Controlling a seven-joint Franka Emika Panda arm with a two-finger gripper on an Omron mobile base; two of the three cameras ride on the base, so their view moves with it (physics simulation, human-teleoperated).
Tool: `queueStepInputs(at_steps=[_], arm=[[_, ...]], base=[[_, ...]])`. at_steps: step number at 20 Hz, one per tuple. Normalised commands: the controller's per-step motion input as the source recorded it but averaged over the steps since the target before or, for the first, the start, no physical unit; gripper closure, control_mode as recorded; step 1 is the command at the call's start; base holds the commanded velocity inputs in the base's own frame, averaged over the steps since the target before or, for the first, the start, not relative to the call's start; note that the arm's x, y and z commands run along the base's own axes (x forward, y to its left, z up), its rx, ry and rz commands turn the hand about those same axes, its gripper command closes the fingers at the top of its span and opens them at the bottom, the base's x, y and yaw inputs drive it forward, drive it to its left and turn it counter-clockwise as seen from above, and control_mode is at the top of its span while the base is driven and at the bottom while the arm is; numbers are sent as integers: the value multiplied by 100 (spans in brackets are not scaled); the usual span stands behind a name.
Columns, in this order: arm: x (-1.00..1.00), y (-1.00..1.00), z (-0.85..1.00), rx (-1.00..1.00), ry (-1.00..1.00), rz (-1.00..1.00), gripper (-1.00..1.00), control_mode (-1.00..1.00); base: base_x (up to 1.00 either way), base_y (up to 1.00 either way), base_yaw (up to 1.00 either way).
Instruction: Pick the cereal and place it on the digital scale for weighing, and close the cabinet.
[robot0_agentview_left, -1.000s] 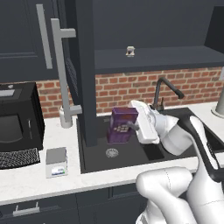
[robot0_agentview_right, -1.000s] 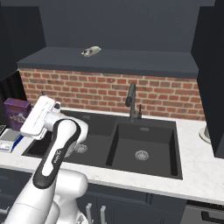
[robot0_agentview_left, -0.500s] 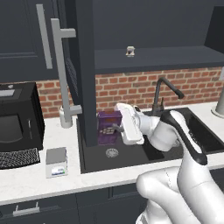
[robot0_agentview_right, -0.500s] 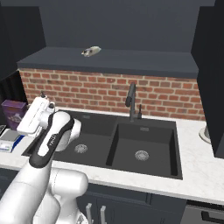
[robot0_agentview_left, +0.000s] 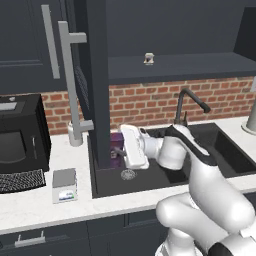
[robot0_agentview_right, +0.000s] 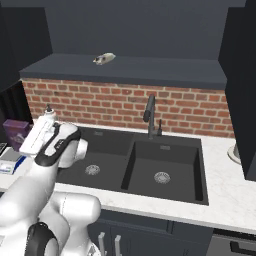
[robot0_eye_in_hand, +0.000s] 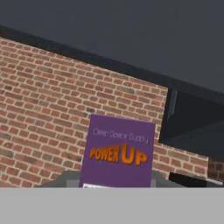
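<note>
The cereal (robot0_agentview_left: 117, 145) is pinched in the gripper (robot0_agentview_left: 120, 151) and carried above the left sink basin (robot0_agentview_left: 150, 172), partly hidden behind the open cabinet door (robot0_agentview_left: 97, 85). The digital scale (robot0_agentview_left: 65, 184) sits on the counter (robot0_agentview_left: 40, 205), well to its left.

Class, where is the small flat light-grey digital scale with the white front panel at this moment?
In the left base view the light-grey digital scale sits on the white counter, left of the black sink and just right of the black microwave.
</note>
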Motion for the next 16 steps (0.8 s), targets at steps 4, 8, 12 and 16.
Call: queueStepInputs(at_steps=[4, 8, 12, 16], arm=[[42, 56, -40, 0, 0, 0, 100, -100], [36, 46, -43, 0, 0, 0, 100, -100], [44, 38, -52, 0, 3, 0, 100, -100], [25, 30, -41, 0, 0, 0, 100, -100]], base=[[0, 0, 0], [0, 0, 0], [0, 0, 0], [0, 0, 0]])
